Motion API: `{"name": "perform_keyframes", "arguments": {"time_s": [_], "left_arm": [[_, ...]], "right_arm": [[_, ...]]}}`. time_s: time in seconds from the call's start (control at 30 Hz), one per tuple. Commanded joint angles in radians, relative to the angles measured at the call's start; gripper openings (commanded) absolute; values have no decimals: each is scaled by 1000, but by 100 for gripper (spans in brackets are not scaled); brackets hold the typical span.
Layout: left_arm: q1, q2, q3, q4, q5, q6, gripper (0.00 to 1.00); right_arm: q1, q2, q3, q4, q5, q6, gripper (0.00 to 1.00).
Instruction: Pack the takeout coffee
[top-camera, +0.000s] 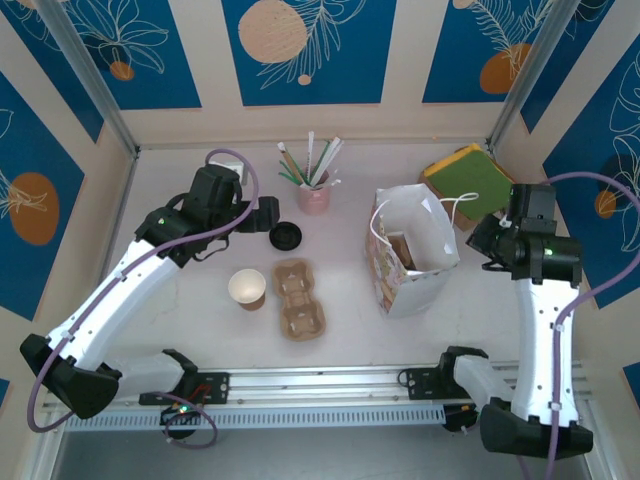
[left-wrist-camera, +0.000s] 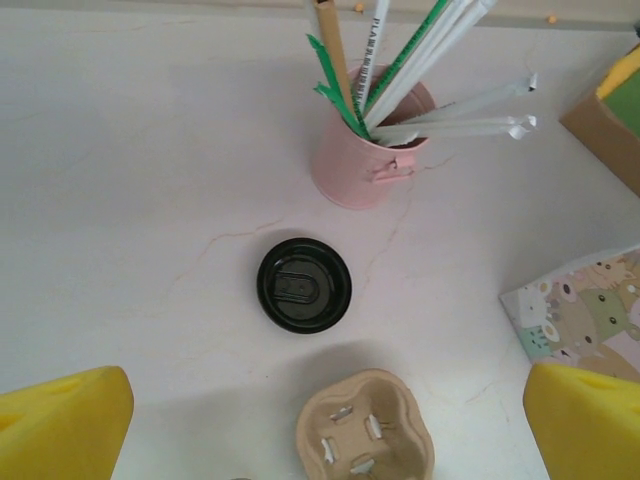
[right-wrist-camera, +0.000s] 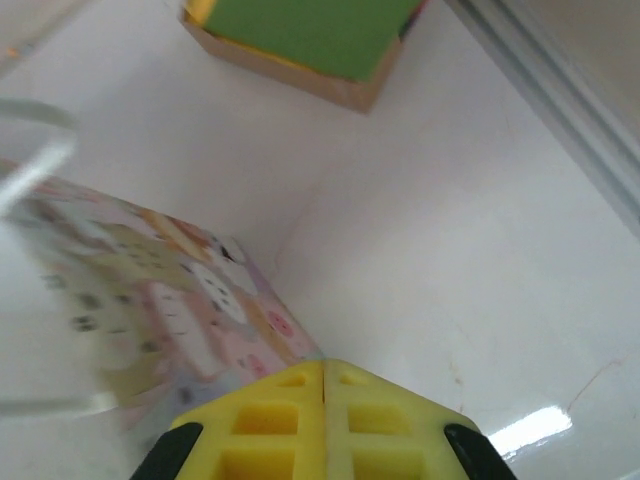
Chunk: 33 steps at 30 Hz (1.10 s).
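The takeout coffee cup is in view. The lidless brown cup (top-camera: 247, 288) with a cream inside stands left of a two-slot pulp tray (top-camera: 298, 298). A loose black lid (top-camera: 285, 236) lies flat on the table behind the tray. My left gripper (top-camera: 262, 215) hovers just left of that lid, open, with nothing between its yellow fingers (left-wrist-camera: 60, 425). In the left wrist view the lid (left-wrist-camera: 304, 285) sits ahead of the gripper (left-wrist-camera: 320, 430) and one tray slot (left-wrist-camera: 365, 425) lies under it. My right gripper (right-wrist-camera: 324, 375) is shut on nothing, beside the patterned paper bag (right-wrist-camera: 150, 290).
The white paper bag (top-camera: 415, 255) stands open at the right with something brown inside. A pink holder (top-camera: 313, 195) full of straws stands at the back. A green and yellow box (top-camera: 468, 182) sits in the back right corner. Walls close the table in.
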Motion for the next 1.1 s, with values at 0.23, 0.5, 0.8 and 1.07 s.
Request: {"name": "perform_keyframes", "arguments": {"time_s": [0.23,0.5,0.8,1.07], "left_arm": [[36,10,14,-66,-11,8,100],[57,45,7,-18,81,26,100],[62,139,64,34,196,56,97],[61,260,143,38,263,57,86]], "right_arm": [[-97,-19,-182,112,-161,46,0],[-100,-14,-110,94,-166,45,22],[-104,-24,-79,93,-183,50,80],[-102,-14,-67,94,-171,41,99]]}}
